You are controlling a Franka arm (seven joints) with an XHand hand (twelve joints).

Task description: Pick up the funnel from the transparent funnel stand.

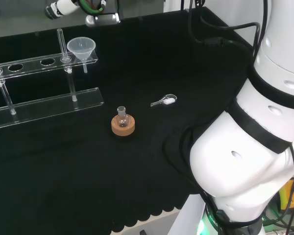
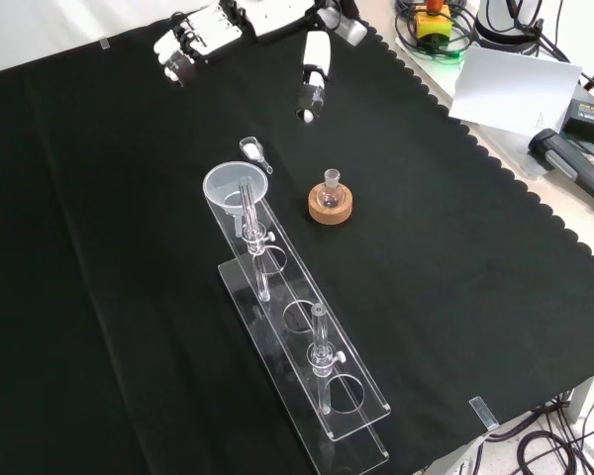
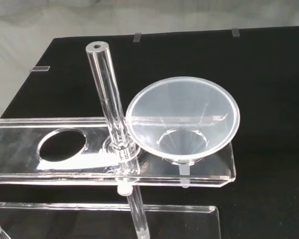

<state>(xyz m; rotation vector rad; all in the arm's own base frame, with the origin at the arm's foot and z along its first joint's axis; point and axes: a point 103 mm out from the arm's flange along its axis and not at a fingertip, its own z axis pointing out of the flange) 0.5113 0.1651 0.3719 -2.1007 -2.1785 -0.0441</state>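
One funnel [image 3: 182,118] sits in the end hole of the clear stand [image 3: 79,164], its cone resting on the upper shelf and its short stem poking down through it. In the front view the funnel [image 2: 236,186] is at the stand's far end, toward 12 o'clock, and one of the stand's upright posts [image 3: 108,97] rises just beside its rim.

The hand [image 2: 200,36] is well apart from it, up at 12 o'clock in the front view, with its fingers relaxed and nothing held; one finger [image 2: 314,77] hangs out toward 1 o'clock of the funnel. The pick has not yet begun.

The likely trouble is that post. It stands so near the rim that fingers coming down on that side could hit it and shove or tip the whole light stand. A pinch on the thin, sloped cone could also slip, or squeeze the funnel sideways so the stem jams in its hole on the way up. Lifting straight along the stem looks safest.

Counted: one funnel, one stand with two posts and four holes (three free), one small flask [image 2: 331,187] on one cork ring [image 2: 331,207] at 3 o'clock of the funnel in the front view, and one small scoop [image 2: 250,148] at about 12 o'clock of it.
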